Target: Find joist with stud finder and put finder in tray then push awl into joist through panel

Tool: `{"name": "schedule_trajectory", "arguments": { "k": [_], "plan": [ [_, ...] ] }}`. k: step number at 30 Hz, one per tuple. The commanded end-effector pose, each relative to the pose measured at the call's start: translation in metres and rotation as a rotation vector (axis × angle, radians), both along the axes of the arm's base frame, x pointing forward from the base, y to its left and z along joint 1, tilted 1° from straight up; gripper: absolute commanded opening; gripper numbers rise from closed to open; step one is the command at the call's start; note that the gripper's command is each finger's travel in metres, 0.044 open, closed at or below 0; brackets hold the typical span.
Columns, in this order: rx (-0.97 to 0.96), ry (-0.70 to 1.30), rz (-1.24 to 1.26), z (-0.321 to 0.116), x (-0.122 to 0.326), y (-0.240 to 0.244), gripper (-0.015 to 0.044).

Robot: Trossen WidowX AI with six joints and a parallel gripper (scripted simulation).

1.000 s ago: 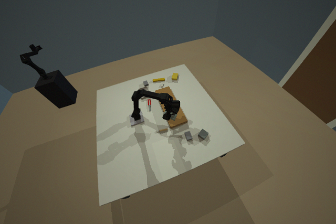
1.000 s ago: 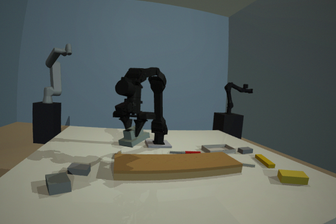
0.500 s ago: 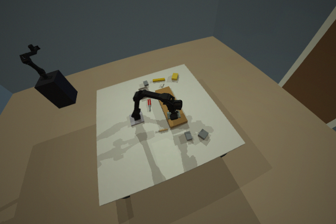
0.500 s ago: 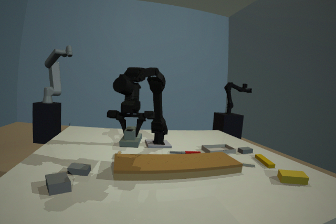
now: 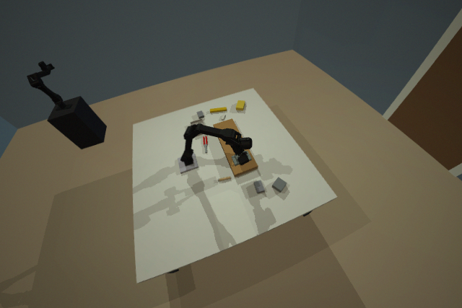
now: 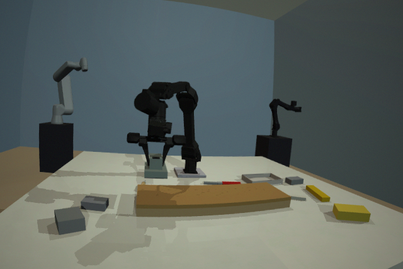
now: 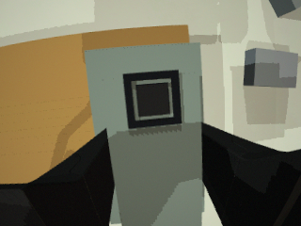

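Observation:
My gripper (image 5: 242, 158) (image 6: 156, 164) (image 7: 150, 128) is shut on the grey-green stud finder (image 5: 235, 159) (image 6: 155, 172) (image 7: 105, 94), pointing down. The stud finder is level, a little above the near-right end of the brown floor panel (image 5: 224, 125) (image 6: 211, 196) (image 7: 42, 94) in the top view. Its framed square display is dark in the wrist view. The awl (image 5: 224, 178) lies on the table beside the panel's end; its tan handle just shows behind the panel in the exterior view. The shallow grey tray (image 6: 267, 181) is beyond the panel's other end, partly hidden by my arm in the top view.
Two grey blocks (image 5: 258, 187) (image 5: 279, 184) lie past the panel's near end. A red-handled tool (image 5: 205, 145) (image 6: 231, 183) lies between arm base and panel. A yellow bar (image 5: 218, 110) (image 6: 318, 193), a yellow block (image 5: 240, 104) (image 6: 351, 212) and a small grey block (image 5: 200, 113) (image 6: 293, 180) lie at the far end.

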State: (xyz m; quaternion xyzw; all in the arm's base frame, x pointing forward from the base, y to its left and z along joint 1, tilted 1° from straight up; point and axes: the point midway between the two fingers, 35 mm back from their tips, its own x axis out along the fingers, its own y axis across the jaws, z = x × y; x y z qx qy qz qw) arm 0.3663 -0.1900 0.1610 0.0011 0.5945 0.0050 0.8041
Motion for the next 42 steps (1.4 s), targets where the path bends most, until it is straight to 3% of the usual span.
{"name": "schedule_trajectory", "arguments": {
  "k": [1,42],
  "plan": [
    [0.002,-0.006,0.010,-0.005,0.002,0.001,0.0000],
    [0.000,-0.005,0.015,-0.059,0.003,0.001,0.0000]
  ]
}}
